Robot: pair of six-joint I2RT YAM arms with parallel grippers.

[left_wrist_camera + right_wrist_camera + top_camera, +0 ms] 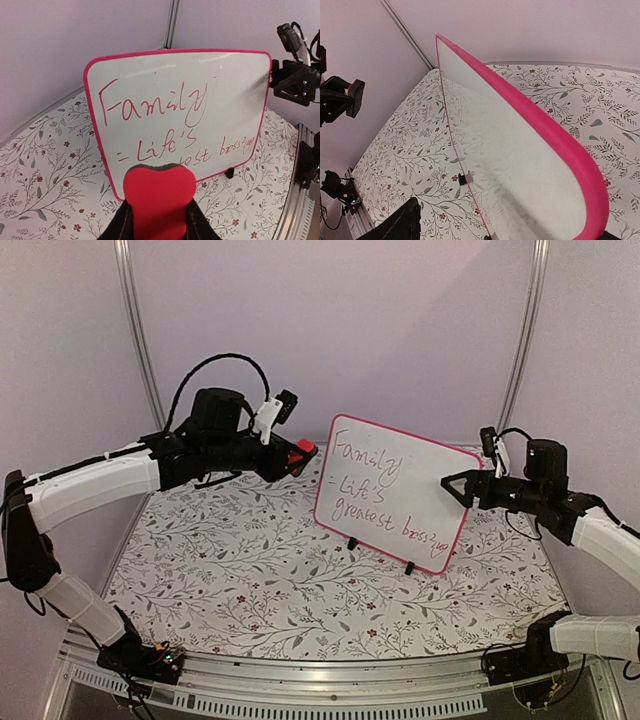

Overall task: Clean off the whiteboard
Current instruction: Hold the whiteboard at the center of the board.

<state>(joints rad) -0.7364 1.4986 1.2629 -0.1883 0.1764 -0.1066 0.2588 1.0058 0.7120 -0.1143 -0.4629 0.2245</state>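
The whiteboard (395, 490) stands upright on two black feet at the middle right of the table, with red handwriting on its face. It also shows in the left wrist view (175, 100) and edge-on in the right wrist view (520, 165). My left gripper (299, 458) (160, 227) is shut on a red eraser (304, 451) (160, 197) and holds it in the air just left of the board's top left corner, apart from it. My right gripper (463, 487) (510, 222) straddles the board's right edge with its jaws apart; its left finger (402, 225) is clear of the board's face.
The table carries a floral cloth (240, 570). Purple walls and two metal posts (138, 340) close the back. The right arm's gripper (295, 85) shows beside the board in the left wrist view. A metal rail (300, 680) runs along the near edge.
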